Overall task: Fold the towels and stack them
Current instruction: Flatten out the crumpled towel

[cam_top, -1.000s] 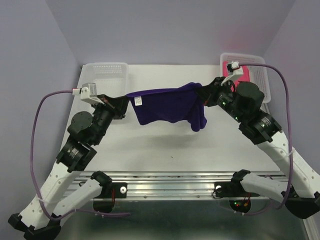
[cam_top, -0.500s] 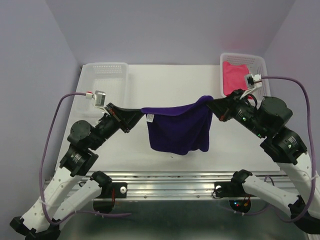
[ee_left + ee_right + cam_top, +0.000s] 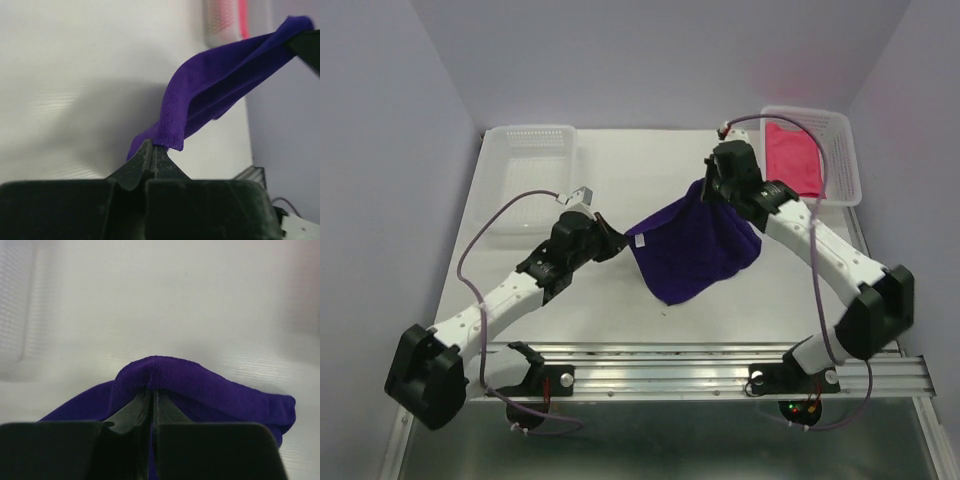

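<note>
purple towel (image 3: 695, 250) hangs above mid surface (image 3: 640, 160) | left end effector (image 3: 618, 243) pinches its near-left corner | right end effector (image 3: 708, 190) pinches far-right corner | held edge runs diagonal between them, rest drooping near

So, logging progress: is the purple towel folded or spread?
Spread, not folded: the purple towel hangs between the left gripper and right gripper, each shut on an edge.

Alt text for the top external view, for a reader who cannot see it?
Two robot arms hold a dark purple towel between them over a white table, the left hand and the right hand each shut on its edge. A pink towel lies in the far-right white basket.
</note>
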